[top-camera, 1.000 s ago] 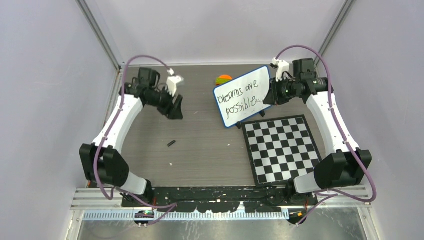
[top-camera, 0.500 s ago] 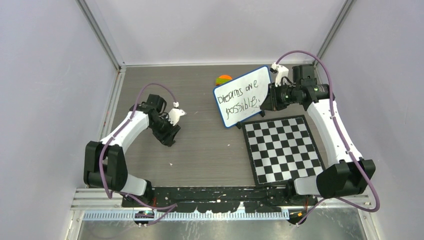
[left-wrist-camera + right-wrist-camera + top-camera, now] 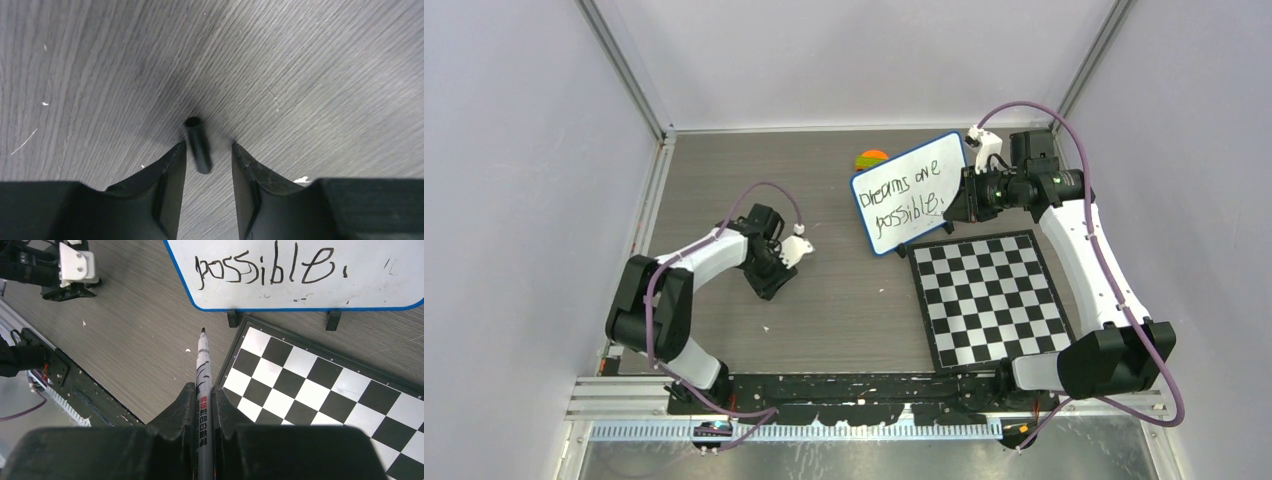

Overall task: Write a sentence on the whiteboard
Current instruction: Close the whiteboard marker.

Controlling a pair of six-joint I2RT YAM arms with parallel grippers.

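**Left tool straddles the pen cap – sentence already on the board**

The whiteboard (image 3: 944, 160) stands tilted at the far right of the worktop (image 3: 844, 300), its small black feet just behind the far edge of a checkered board (image 3: 989, 295). The sentence (image 3: 907, 197) is on it in black handwriting over two lines, roughly "Dreams are possible." with a full stop after the last word, so the writing looks finished.

The right tool (image 3: 202, 387) is clamped on a marker (image 3: 203, 365). The marker's bare black tip points toward the lower edge of the whiteboard and is clear of it, hanging over the bare wood beside the checkered board.

The relation that matters is on the other side. The left tool (image 3: 207, 147) hangs low over the bare worktop, well apart from the whiteboard, with its two fingers spread. A small black cap (image 3: 197, 145) – probably the marker's – lies flat on the wood between them. Its long axis runs nearly parallel to the fingers, open end pointing away from the wrist, and it sits closer to the left finger than the right; whether it touches that finger I cannot tell. Closing the fingers would squeeze it across its narrow width, a good line for a grip. The left arm is plainly the nearer one for this pickup, though the off-centre cap may roll or twist as the fingers meet it.
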